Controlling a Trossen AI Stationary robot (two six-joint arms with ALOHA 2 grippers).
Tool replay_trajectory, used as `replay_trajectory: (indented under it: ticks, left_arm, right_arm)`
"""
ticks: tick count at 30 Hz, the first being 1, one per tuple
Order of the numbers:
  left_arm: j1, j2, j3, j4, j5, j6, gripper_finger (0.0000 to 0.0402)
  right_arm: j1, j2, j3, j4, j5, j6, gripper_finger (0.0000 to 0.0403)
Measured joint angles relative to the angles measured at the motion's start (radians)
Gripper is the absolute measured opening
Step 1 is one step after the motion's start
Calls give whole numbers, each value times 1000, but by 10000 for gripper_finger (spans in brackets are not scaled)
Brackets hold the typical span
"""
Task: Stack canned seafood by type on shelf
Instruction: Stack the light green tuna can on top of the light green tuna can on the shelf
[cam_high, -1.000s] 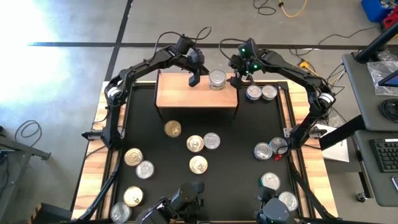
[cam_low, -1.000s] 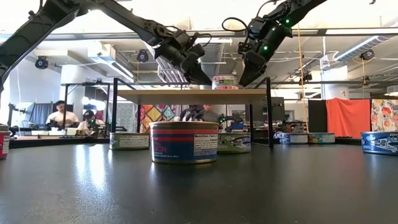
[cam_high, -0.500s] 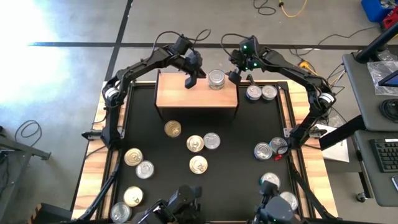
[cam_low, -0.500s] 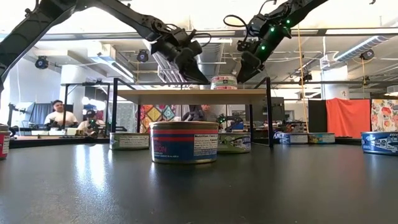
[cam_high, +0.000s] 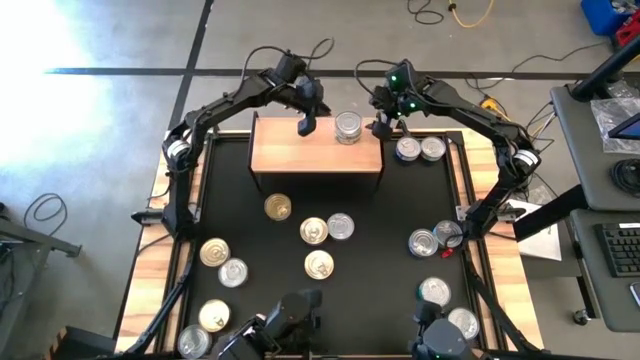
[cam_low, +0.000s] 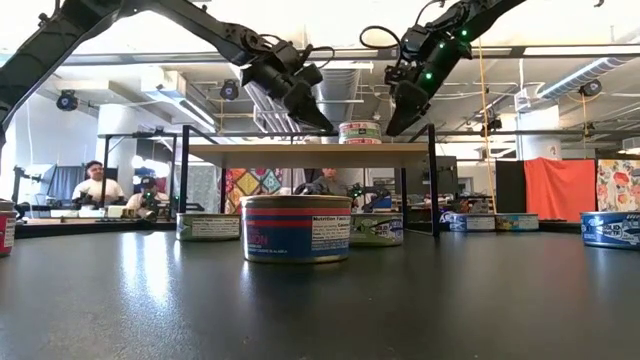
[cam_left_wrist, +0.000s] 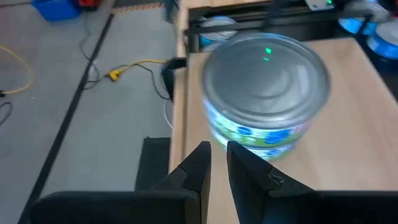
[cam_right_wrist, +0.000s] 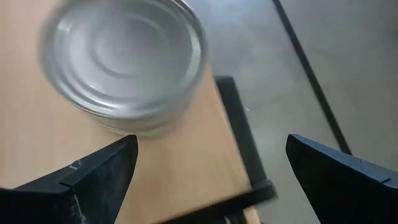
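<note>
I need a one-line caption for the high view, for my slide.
A stack of two cans stands on the shelf between the shut left hand and the open right hand; other cans lie on the table below.

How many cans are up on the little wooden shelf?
2. Two stacked cans stand near the shelf back edge, right of its middle. Nothing seems hidden behind them.

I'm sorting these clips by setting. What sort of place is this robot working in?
Probably an open lab or workshop, not a shop or kitchen. People sit at a desk behind the table, cables trail across the bare concrete floor, and exposed ducting runs along the ceiling.
</note>
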Motion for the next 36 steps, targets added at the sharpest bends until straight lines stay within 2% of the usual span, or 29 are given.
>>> replay_trajectory:
  ticks: [6, 16, 23, 29, 36]
  left_arm:
    - [-12, 2, -4, -62, 6, 32, 38]
    - [-49, 4, -20, -86, 9, 72, 38]
    - [-50, 4, -20, -124, 33, 80, 38]
    - [-16, 0, -21, -69, 31, 71, 38]
    - [-5, 0, -20, -25, 26, 57, 38]
  right_arm:
    - [7, 0, 0, 23, -70, -11, 400]
    - [3, 0, 0, 71, -58, -10, 400]
    - [3, 0, 0, 71, 71, -6, 400]
    - [5, 0, 0, 51, 63, -10, 400]
    - [6, 0, 0, 44, -96, -34, 400]
